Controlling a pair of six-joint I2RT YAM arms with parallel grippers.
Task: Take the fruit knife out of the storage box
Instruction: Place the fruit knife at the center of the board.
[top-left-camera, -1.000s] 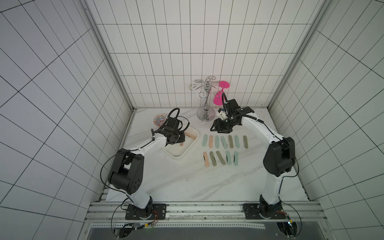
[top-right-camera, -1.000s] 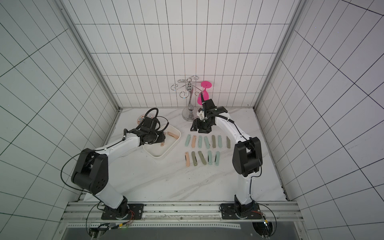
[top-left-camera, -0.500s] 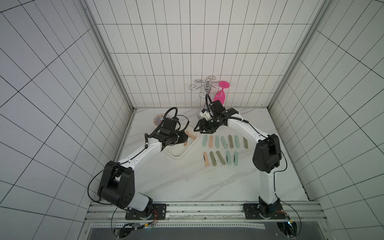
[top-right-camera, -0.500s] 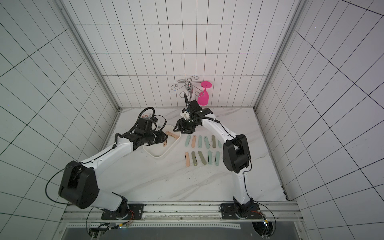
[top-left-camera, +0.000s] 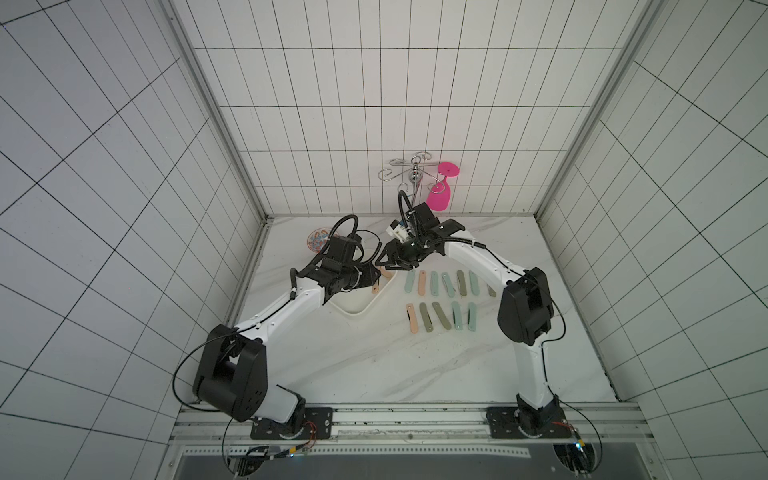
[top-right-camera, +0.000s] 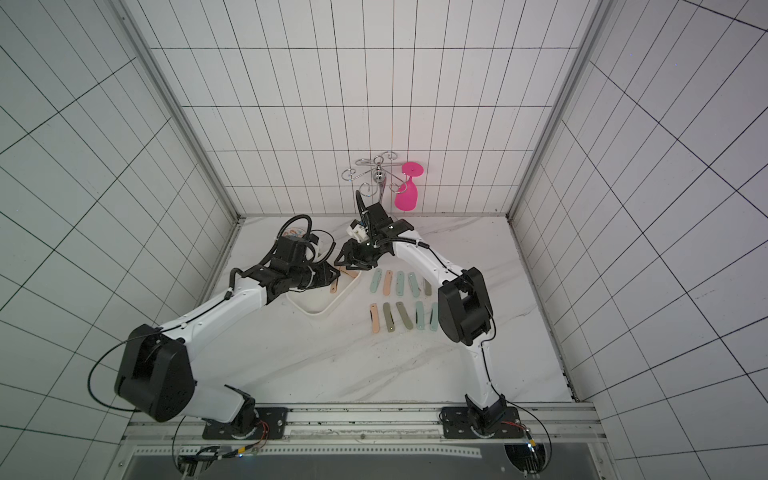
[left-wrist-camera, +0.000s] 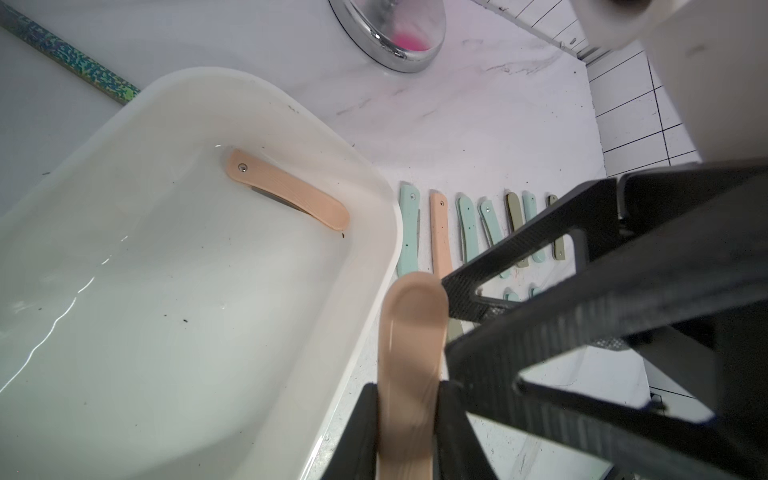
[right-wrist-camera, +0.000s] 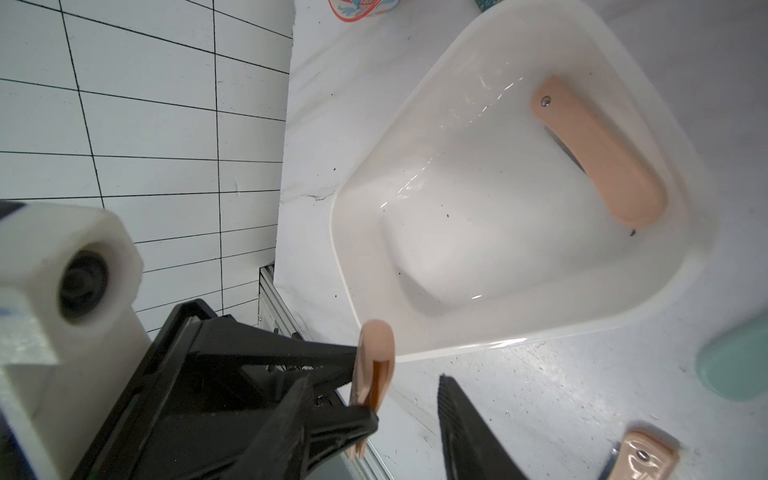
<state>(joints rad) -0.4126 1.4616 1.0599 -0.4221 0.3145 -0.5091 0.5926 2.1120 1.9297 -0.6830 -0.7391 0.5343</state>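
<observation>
By the back left corner a small patterned bowl (top-left-camera: 318, 241) sits half behind a cable, its design too small to make out. The left claw (left-wrist-camera: 409, 386) is clamped on a peach fruit knife (left-wrist-camera: 411, 332), raised at the rim of the storage box (top-left-camera: 357, 309); in both top views only a sliver of it shows. The arm covers much of the box, where a second peach knife (left-wrist-camera: 286, 189) lies against the wall. The right claw (left-wrist-camera: 451, 316) stands apart just beside the held knife's tip; its wrist view shows both fingers. On the table (top-left-camera: 374, 365) the right arm cuts off the rows of folded knives (top-left-camera: 422, 284).
</observation>
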